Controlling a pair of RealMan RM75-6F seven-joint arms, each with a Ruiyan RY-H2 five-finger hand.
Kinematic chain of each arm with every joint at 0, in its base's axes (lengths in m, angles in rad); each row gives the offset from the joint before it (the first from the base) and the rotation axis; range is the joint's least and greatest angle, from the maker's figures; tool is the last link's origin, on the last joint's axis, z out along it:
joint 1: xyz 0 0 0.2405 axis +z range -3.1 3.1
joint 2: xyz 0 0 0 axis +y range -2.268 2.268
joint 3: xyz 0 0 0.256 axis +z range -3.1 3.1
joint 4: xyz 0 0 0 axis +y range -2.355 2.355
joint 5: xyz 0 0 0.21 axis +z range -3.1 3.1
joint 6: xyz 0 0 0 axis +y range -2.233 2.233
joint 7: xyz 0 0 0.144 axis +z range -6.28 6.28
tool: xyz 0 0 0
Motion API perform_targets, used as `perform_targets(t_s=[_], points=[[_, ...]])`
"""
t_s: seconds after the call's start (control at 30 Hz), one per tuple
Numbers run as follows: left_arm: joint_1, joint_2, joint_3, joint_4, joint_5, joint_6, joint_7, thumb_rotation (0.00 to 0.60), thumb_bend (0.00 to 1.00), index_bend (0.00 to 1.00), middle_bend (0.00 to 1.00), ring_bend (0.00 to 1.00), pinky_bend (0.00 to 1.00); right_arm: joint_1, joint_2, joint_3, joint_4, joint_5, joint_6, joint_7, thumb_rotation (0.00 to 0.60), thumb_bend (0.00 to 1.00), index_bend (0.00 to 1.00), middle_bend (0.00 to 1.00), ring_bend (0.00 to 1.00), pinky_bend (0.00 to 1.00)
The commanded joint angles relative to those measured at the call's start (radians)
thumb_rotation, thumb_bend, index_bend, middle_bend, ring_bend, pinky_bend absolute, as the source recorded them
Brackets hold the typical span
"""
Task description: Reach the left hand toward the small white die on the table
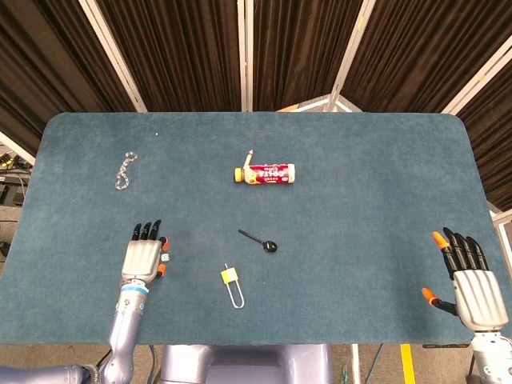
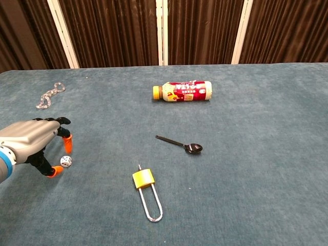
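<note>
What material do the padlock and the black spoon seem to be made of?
The padlock seems metal: a yellow, perhaps brass or painted, body and a long silvery shackle that shines. The black spoon looks like glossy plastic, since its bowl shows a small highlight, though coated metal is also possible.

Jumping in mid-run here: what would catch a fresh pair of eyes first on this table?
Probably the left hand at the near left, its fingers arched around the small white die. Next, the red-labelled bottle lying on its side at the table's centre, with a black spoon and a yellow padlock nearer the robot. The right hand sits open at the far right edge.
</note>
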Motion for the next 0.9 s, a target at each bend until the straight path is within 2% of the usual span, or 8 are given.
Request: perform_targets(t_s=[0.03, 0.13, 0.27, 0.33, 0.6, 0.83, 0.9], points=[[-0.006, -0.006, 0.001, 0.008, -0.011, -0.003, 0.001, 0.6, 0.33, 0.42, 0.0, 0.0, 0.0, 0.0, 0.001, 0.0, 0.0, -0.001, 0.001, 0.001, 0.6, 0.06, 0.0, 0.0, 0.0, 0.0], [-0.012, -0.011, 0.002, 0.017, -0.022, -0.007, 0.002, 0.6, 0.35, 0.43, 0.0, 0.0, 0.0, 0.0, 0.001, 0.0, 0.0, -0.002, 0.002, 0.002, 0.6, 0.06, 0.0, 0.0, 0.0, 0.0], [-0.017, -0.019, 0.005, 0.027, -0.016, -0.005, -0.018, 0.6, 0.49, 0.47, 0.0, 0.0, 0.0, -0.001, 0.002, 0.001, 0.001, -0.002, 0.003, 0.006, 0.6, 0.06, 0.0, 0.0, 0.0, 0.0], [-0.017, -0.02, 0.009, 0.03, -0.009, -0.003, -0.028, 0.6, 0.51, 0.48, 0.0, 0.0, 0.0, -0.001, 0.002, 0.001, 0.002, -0.002, 0.004, 0.007, 0.6, 0.06, 0.0, 0.0, 0.0, 0.0], [-0.016, 0.011, 0.013, -0.003, 0.035, 0.017, -0.067, 0.6, 0.52, 0.48, 0.0, 0.0, 0.0, -0.001, 0.002, 0.001, 0.001, -0.002, 0.003, 0.007, 0.6, 0.06, 0.0, 0.0, 0.0, 0.0], [-0.023, 0.078, -0.019, -0.104, 0.102, 0.059, -0.095, 0.6, 0.51, 0.46, 0.0, 0.0, 0.0, -0.002, 0.002, 0.001, 0.0, -0.001, 0.003, 0.004, 0.6, 0.06, 0.0, 0.0, 0.0, 0.0], [-0.037, 0.118, -0.045, -0.171, 0.165, 0.099, -0.079, 0.6, 0.5, 0.45, 0.0, 0.0, 0.0, -0.001, 0.001, -0.001, 0.001, -0.001, 0.0, 0.002, 0.6, 0.06, 0.0, 0.0, 0.0, 0.0]])
